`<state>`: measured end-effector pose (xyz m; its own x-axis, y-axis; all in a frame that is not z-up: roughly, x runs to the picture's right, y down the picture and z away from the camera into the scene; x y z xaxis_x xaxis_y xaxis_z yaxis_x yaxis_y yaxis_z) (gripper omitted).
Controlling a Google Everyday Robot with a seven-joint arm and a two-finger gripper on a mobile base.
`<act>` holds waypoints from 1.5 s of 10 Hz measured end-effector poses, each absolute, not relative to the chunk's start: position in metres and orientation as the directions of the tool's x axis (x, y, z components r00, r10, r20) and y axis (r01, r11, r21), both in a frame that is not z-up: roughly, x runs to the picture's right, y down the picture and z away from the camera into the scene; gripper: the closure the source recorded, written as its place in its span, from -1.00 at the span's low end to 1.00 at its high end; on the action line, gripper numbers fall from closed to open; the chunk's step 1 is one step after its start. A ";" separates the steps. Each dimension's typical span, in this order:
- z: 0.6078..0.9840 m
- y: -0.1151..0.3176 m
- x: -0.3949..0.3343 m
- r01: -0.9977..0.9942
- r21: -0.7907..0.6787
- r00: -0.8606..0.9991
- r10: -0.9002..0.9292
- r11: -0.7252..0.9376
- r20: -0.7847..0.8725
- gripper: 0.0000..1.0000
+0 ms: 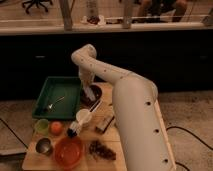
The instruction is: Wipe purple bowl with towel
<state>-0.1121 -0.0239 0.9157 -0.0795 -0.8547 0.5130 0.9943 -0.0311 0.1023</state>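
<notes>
The 1 arm reaches down at the far side of the table (pixel 34 159), and its gripper (pixel 89 86) sits low over the purple bowl (pixel 99 98). The bowl stands just beside the green tray (pixel 59 79), at the tray's 3 o'clock. A white patch, apparently the towel (pixel 93 91), lies between gripper and bowl and covers the bowl's middle, from its far-left rim. Whether the jaws are open, closed or gripping the cloth cannot be told.

The relation that matters: the bowl lies straight below the jaws, with its uncovered dark rim showing toward their 4 o'clock. The bowl is round, so it has no long axis to line up with. By my reading, the wipe calls for a short sweep toward 4 o'clock, pressing down lightly. The white cup (pixel 83 116) stands near at the bowl's 7 o'clock. The larger orange bowl (pixel 69 151) sits well apart, farther along the same direction.
</notes>
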 end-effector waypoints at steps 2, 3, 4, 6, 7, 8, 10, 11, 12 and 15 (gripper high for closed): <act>0.901 -0.011 -0.126 0.984 0.163 -0.144 -0.843 -0.069 0.518 0.96; 0.894 -0.005 -0.125 0.980 0.180 -0.164 -0.835 -0.079 0.525 0.96; 0.889 0.000 -0.121 0.978 0.195 -0.174 -0.825 -0.079 0.538 0.96; 0.886 0.007 -0.099 0.978 0.197 -0.177 -0.800 -0.075 0.573 0.96; 0.886 0.010 -0.091 0.979 0.192 -0.172 -0.793 -0.072 0.585 0.96; 0.887 0.012 -0.082 0.982 0.179 -0.163 -0.787 -0.069 0.596 0.96; 0.890 0.014 -0.065 0.988 0.142 -0.133 -0.783 -0.058 0.608 0.96; 0.894 0.010 -0.056 0.992 0.117 -0.110 -0.787 -0.048 0.607 0.96; 0.898 0.006 -0.050 0.994 0.098 -0.091 -0.791 -0.039 0.605 0.96; 0.911 -0.007 -0.043 0.998 0.063 -0.060 -0.803 -0.028 0.593 0.96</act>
<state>-0.0427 -0.0071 0.9114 -0.0597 -0.8029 0.5932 0.9976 -0.0279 0.0627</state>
